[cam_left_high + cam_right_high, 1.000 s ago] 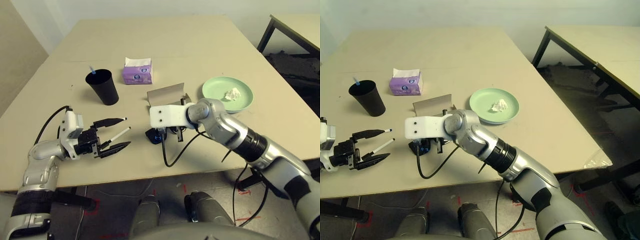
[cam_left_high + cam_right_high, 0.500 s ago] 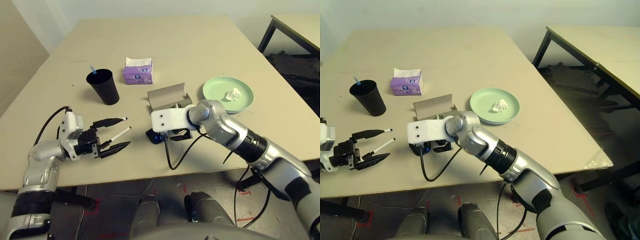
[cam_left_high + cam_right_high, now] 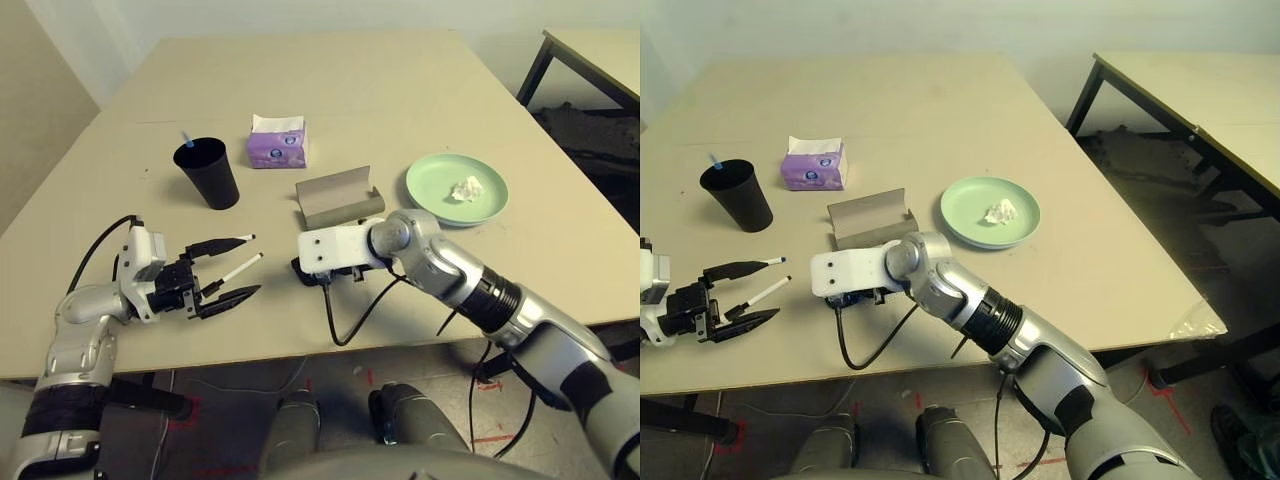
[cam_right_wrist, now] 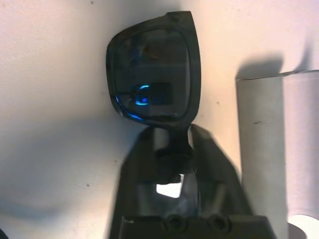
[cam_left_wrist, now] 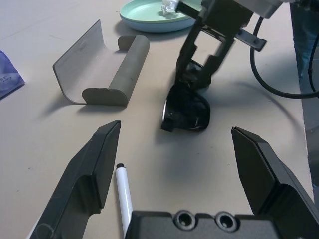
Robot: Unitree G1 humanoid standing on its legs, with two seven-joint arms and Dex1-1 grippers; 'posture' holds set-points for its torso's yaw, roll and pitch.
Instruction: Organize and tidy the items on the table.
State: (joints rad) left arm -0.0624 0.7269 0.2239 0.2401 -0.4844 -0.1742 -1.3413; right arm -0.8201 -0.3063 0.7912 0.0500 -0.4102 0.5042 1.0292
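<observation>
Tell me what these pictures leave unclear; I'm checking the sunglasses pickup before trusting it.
- Sunglasses: in the head views, the right gripper and its white wrist block cover most of them.
- Second lens: hidden behind the black fingers in the right wrist view.
- Black cup: contents unseen apart from a blue tip.
- Black-capped marker: lower end cut off in the left wrist view.

Dark-legged side table (image 3: pixel 1200 110) right — grey floor (image 3: pixel 1160 165).
</observation>
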